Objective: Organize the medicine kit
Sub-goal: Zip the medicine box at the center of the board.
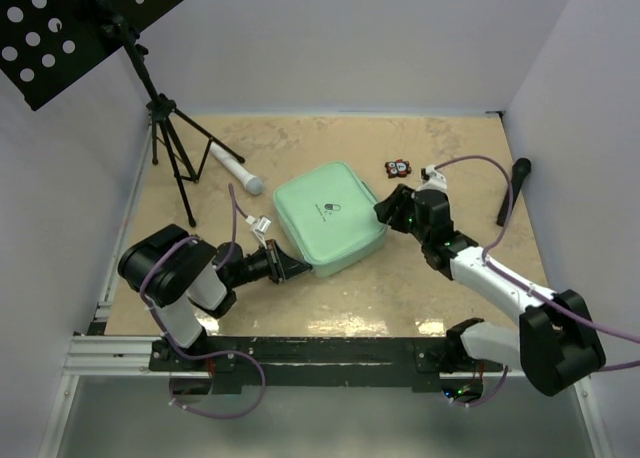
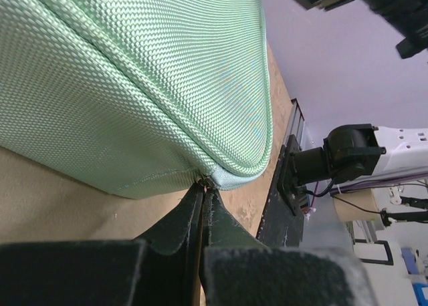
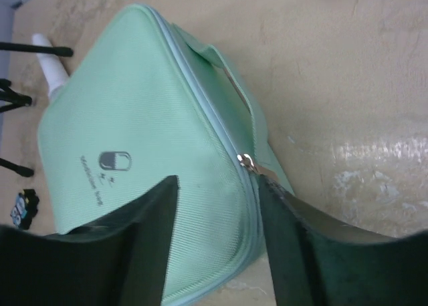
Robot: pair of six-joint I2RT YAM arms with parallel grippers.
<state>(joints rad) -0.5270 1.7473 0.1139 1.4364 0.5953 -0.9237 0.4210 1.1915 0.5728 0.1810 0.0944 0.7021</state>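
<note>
The medicine kit [image 1: 325, 213] lies flat near the middle of the table [image 1: 450, 298], lid down and pill logo facing up, with one corner pointing toward the arms.

The left gripper [image 2: 204, 189] reaches in low from the near left. Its fingers are pressed together, with the tips against the seam at the kit's near-left corner. Whether they pinch anything there cannot be told.

The right gripper [image 3: 217, 186] sits at the kit's right-hand corner with its fingers spread apart over the zip edge, gripping nothing. The small gold zip pull [image 3: 247, 161] lies between them, just beside one finger.

A white-and-grey tube [image 1: 236, 168] lies on the table near the kit's far-left side. A small black-and-red gadget [image 1: 398, 166] sits just beyond the far-right side. A black tripod [image 1: 170, 143] stands at the far left of the table.
</note>
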